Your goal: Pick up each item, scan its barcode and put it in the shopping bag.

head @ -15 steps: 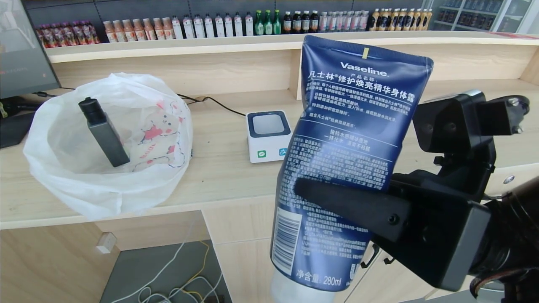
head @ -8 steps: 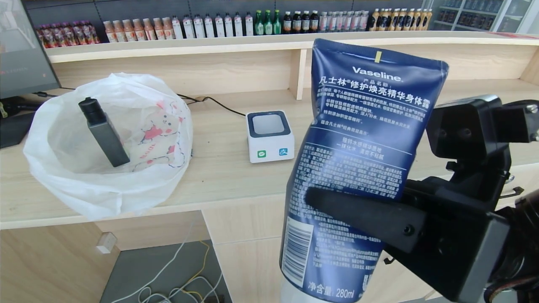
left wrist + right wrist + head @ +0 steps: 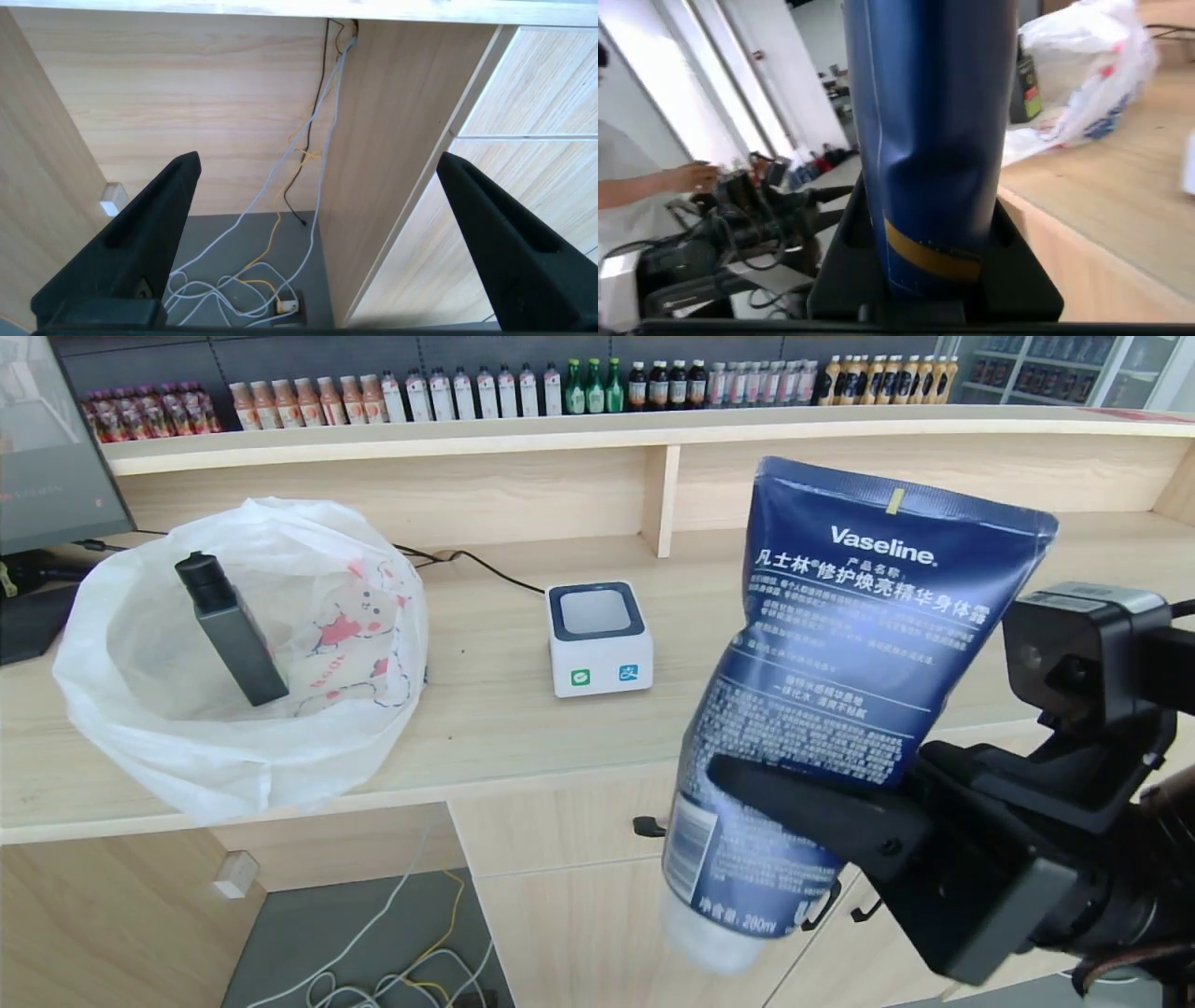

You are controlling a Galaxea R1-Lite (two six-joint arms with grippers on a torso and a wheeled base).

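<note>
Bright, even light; soft glare on the blue tube (image 3: pixel 840 644).

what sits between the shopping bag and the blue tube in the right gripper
In the head view, the white scanner stands on the counter between the shopping bag and the blue tube, apart from both.

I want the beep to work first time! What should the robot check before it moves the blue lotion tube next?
1. Grip: right gripper shut on lotion tube: ok.
2. Is the barcode turned toward the scanner: not ok, it faces the head camera.
3. Tube above scanner: not ok, it hangs off to the robot's right of it.
4. Scanner window uncovered: ok.
5. Is the shopping bag open, dark bottle inside: ok.
6. Already scanned: cannot tell.
</note>
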